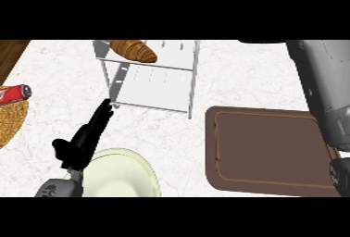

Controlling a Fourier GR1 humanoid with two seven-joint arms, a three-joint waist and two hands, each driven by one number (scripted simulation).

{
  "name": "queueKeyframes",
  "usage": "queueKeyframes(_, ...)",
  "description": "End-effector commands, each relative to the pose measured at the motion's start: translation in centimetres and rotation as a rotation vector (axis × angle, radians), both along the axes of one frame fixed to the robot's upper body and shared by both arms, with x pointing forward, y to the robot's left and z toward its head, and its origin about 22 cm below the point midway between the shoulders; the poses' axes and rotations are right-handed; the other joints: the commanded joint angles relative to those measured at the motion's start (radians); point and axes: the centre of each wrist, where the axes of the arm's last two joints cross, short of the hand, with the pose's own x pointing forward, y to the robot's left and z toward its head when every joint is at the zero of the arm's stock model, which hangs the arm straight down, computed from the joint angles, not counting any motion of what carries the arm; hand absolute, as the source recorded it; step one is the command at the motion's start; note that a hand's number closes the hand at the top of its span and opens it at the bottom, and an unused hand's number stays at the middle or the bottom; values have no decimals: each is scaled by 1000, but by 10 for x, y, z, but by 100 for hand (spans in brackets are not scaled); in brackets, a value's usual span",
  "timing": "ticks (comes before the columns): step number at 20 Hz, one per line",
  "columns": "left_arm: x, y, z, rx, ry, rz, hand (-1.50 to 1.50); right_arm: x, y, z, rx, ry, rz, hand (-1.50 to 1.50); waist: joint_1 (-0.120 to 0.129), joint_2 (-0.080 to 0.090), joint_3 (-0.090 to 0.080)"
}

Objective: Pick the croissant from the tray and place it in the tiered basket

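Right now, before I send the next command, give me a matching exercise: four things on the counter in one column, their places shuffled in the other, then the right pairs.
Things:
1. croissant
2. tray
3. plate
4. red can

Places:
A. at the view's left edge, by the woven mat
B. at the lower edge, beside the left hand
C. in the tiered basket
D. right of the tiered basket, lower in the view

Pairs: 1-C, 2-D, 3-B, 4-A.
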Motion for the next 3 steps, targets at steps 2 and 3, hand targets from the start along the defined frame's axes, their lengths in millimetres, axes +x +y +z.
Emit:
queueKeyframes(2, -5, 0, -7, -10, 2, 18, 0, -28, -86, -13, -23, 16, 31, -150, -29, -5, -1)
queueKeyframes(3, -12, -1, 4, -5, 9, 7, 0, -37, -108, -10, -53, 27, 36, -150, -15, -6, 0)
